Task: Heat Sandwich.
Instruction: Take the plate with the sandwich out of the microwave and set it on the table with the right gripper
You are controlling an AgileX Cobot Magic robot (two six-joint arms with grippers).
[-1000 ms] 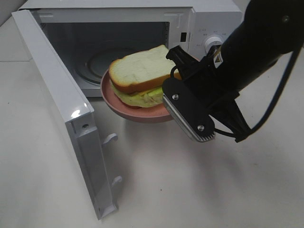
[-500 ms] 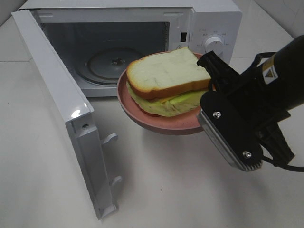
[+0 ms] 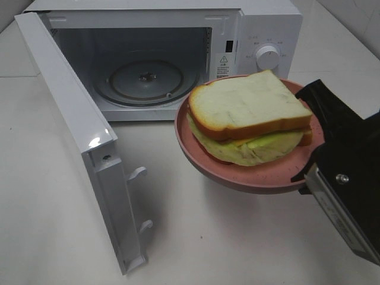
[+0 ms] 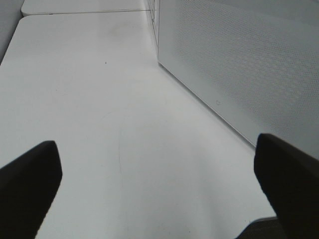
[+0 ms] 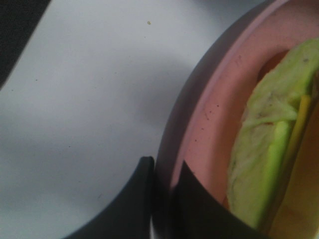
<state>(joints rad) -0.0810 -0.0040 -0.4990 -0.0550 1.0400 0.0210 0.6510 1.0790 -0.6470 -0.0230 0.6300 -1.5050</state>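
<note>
The sandwich (image 3: 249,116), pale bread over yellow-green filling, lies on a round pink plate (image 3: 237,177). My right gripper (image 3: 313,161) is shut on the plate's right rim and holds it in the air in front of the microwave's control panel, outside the cavity. In the right wrist view the gripper (image 5: 162,199) pinches the plate rim (image 5: 199,114) between its two fingers, with the sandwich (image 5: 269,149) beside them. My left gripper (image 4: 159,184) is open and empty above the table; it is out of the exterior view.
The white microwave (image 3: 261,24) stands at the back with its door (image 3: 77,130) swung open to the left and the glass turntable (image 3: 142,80) bare. A white perforated microwave panel (image 4: 239,64) stands close to my left gripper. White table (image 3: 208,237) lies below.
My right gripper has carried the plate with the sandwich away from the microwave opening, to the right and towards the front. The microwave and its door have not moved.
</note>
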